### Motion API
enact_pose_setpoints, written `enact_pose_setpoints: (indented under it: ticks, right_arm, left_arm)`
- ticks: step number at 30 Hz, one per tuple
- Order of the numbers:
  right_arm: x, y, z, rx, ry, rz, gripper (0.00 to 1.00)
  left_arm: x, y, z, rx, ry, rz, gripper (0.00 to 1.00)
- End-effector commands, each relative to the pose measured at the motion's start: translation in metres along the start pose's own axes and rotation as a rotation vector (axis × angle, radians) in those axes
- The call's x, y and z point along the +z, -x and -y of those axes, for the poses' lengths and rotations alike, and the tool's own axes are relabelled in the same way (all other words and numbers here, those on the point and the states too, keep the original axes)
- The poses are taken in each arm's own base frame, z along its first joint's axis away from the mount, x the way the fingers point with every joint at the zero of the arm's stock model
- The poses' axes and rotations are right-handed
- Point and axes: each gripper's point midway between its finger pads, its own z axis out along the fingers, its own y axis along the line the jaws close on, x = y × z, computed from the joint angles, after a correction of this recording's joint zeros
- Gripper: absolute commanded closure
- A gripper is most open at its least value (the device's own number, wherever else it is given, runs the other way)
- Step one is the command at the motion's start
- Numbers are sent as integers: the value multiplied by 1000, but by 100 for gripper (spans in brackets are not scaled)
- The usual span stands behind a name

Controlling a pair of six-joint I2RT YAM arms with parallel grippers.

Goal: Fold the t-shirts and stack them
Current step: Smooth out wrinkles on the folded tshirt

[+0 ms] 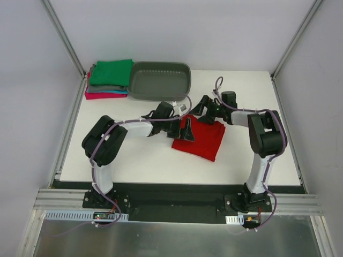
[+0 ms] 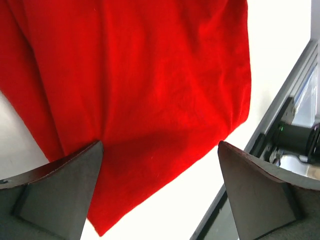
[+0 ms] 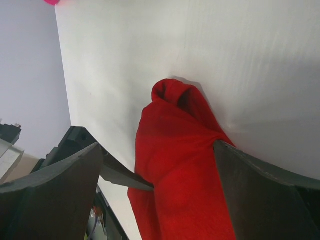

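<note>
I see both hands wide open, gripping nothing. Left hand (image 2: 160, 145) sits over the red t-shirt (image 1: 201, 140) at its left edge; right hand (image 3: 157, 146) straddles a bunched-up far corner. Shirt lies mid-counter (image 1: 139, 160). Folded stack (image 1: 110, 80), green on top, sits far-left, just beside the grey tub (image 1: 161, 80).

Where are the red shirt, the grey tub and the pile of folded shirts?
red shirt (image 1: 204, 141): top view, middle of the cloth.
grey tub (image 1: 159, 80): top view, its bare floor.
pile of folded shirts (image 1: 111, 72): top view, green shirt on top.
</note>
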Motion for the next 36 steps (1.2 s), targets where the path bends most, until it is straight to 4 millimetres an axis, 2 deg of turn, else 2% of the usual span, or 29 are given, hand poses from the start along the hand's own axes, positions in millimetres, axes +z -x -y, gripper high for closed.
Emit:
enact_pose_setpoints:
  ticks: [1, 3, 6, 8, 10, 13, 15, 19, 22, 25, 28, 32, 36]
  right_arm:
    - [-1, -71, 17, 56, -77, -133, 4]
    - [-6, -96, 10, 37, -89, -158, 4]
    - [-16, -123, 0, 49, -94, -182, 4]
    - [-25, -133, -9, 22, -101, -169, 4]
    - [-38, -134, -29, -39, -89, -147, 4]
    - [-63, -130, -54, -137, -124, -100, 4]
    - [-81, -125, -62, -152, -172, -40, 4]
    - [-123, -126, -52, -112, -305, 70, 4]
    - [-140, -130, -43, -102, -336, 140, 4]
    - [-144, -131, -27, -80, -362, 175, 4]
    - [-138, -136, -10, -34, -391, 132, 4]
    - [-124, -126, 4, -18, -381, 124, 4]
    - [-120, -120, 34, 4, -454, 103, 4]
  left_arm:
    - [-19, -61, 1, 12, 39, -80, 1]
    - [-26, -90, 8, -7, 42, -105, 1]
    - [-37, -115, 31, 38, 32, -103, 1]
    - [-49, -130, 61, 119, -8, -101, 1]
    - [-61, -133, 76, 162, -4, -73, 1]
    - [-79, -123, 87, 170, -1, 5, 1]
    - [-86, -110, 92, 183, 7, 63, 1]
    - [-87, -84, 104, 236, 18, 133, 1]
    - [-78, -64, 112, 271, 28, 155, 1]
    - [-59, -47, 102, 283, 73, 148, 1]
    - [-42, -33, 95, 253, 67, 120, 1]
    - [-25, -26, 63, 181, 102, 75, 1]
    - [-13, -29, 21, 132, 173, 48, 1]
